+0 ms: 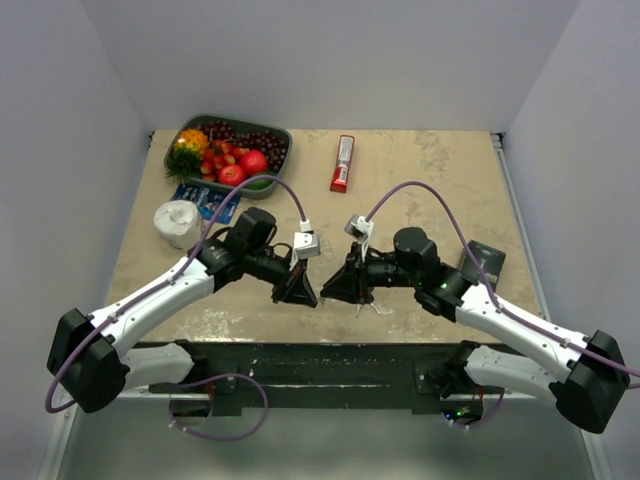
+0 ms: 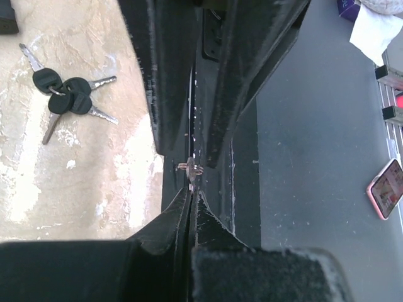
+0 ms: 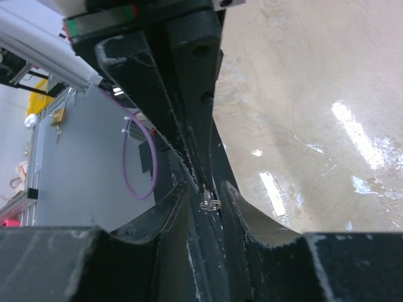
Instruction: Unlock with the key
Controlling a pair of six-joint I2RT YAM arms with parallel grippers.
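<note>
Your left gripper (image 2: 191, 189) is clamped shut, with a small silver metal loop (image 2: 191, 168) at its tips. Your right gripper (image 3: 208, 192) stands part open, straddling that loop without holding it. The bunch of black-headed, silver-bladed keys (image 2: 66, 97) lies flat on the tan tabletop (image 2: 82, 189), beyond the loop and to one side. Its blades are fanned, and it looks nearer the right gripper.

Two arms (image 1: 160, 290) (image 1: 520, 320), one key bunch (image 2: 66, 94), one fruit tray (image 1: 287, 140)

readable text: none in any view | red-and-white pack (image 1: 343, 163): print too small to read | blue packet (image 1: 205, 200) beside the white roll (image 1: 178, 220): pale marks, illegible | pink-edged flat device (image 2: 385, 187) in left wrist view: face blurred, nothing legible | brands, numbers, signs: none legible
</note>
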